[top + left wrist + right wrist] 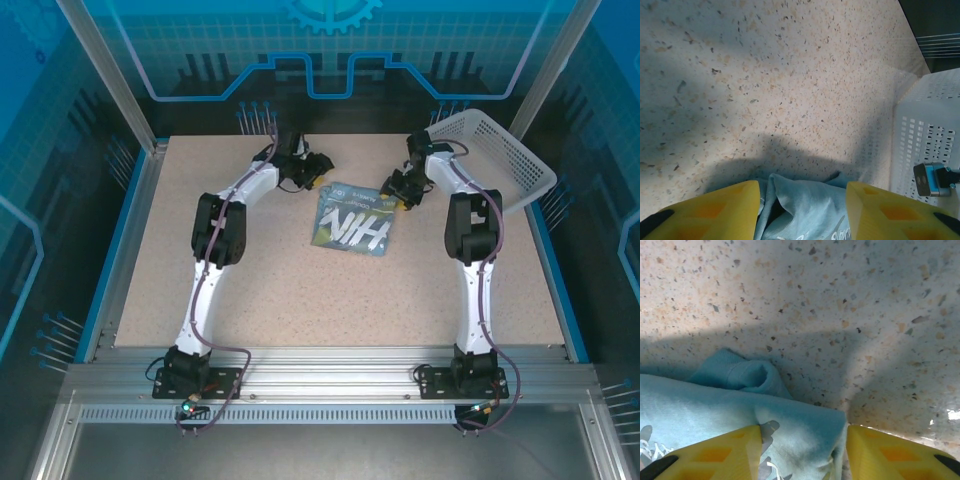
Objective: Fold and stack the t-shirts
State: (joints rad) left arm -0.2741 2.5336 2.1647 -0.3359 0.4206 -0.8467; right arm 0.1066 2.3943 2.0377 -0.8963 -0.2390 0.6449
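Top external: the folded t-shirt (353, 222) lies centre-far on the speckled table (260, 300). A basket (500, 150) sits at the far right, inside blue enclosure walls (50, 200).
Left wrist: the left gripper (803, 189) is released, its fingers spread over the t-shirt edge.
Right wrist: the right gripper (803, 430) is released and straddles a t-shirt corner.

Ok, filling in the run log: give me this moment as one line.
t-shirt: folded, mid table | left gripper: open, astride its far edge | right gripper: open, astride its far corner | basket: far-right corner

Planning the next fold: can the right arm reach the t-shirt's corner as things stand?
Probably yes: the right gripper hangs open at a corner of the t-shirt, nothing between them.
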